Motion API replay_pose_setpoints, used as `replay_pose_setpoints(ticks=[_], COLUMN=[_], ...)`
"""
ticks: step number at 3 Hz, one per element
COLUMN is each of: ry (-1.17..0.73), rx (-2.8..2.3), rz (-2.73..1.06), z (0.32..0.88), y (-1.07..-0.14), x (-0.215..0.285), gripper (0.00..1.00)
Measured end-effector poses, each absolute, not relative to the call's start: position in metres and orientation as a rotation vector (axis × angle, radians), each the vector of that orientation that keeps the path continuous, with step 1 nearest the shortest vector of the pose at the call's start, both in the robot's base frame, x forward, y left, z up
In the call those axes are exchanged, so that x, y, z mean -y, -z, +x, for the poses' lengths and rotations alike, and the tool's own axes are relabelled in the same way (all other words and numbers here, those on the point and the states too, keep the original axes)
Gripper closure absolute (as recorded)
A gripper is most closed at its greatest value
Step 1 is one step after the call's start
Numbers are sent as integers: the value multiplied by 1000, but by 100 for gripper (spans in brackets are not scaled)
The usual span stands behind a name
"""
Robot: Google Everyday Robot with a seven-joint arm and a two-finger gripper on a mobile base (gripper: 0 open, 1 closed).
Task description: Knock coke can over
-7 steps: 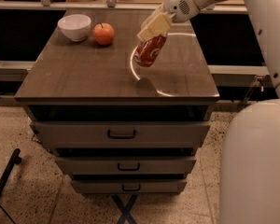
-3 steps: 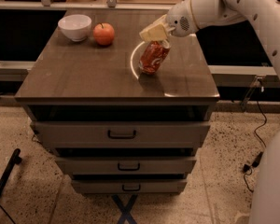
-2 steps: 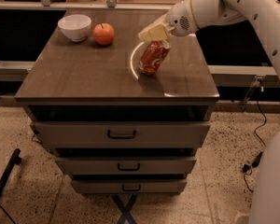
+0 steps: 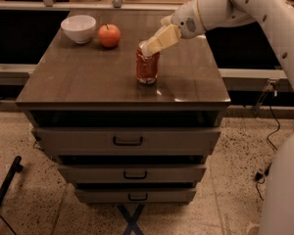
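The coke can [image 4: 147, 66], red with a silver top, stands upright on the dark wooden table top [image 4: 88, 77], near its middle and to the right of centre. My gripper [image 4: 149, 47] reaches in from the upper right on the white arm [image 4: 220, 9]. Its beige tip rests at the can's top rim. The can's top is partly hidden by the gripper.
A red-orange apple [image 4: 109, 35] and a white bowl [image 4: 79, 28] sit at the table's back left. The table is a chest with three drawers [image 4: 127, 141] below. A counter edge [image 4: 255, 73] runs behind on the right, and a cable [image 4: 272, 131] hangs there.
The can was tilted under the gripper. Now it stands upright, a little further left and nearer the front. The gripper has opened.
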State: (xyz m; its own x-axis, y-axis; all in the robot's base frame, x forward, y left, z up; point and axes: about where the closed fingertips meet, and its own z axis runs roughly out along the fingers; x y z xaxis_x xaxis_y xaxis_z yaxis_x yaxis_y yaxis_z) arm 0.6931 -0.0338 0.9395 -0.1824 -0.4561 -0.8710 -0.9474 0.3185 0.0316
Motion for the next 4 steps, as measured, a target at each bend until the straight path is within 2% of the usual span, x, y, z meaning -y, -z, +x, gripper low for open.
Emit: replay_pose_setpoints(ticks=[3,4], ry=[-752,-818], rx=[-1700,-1668], rz=[-1241,-1210], z=[684,679], y=[-940,-920], x=[51,46], gripper=[0,0])
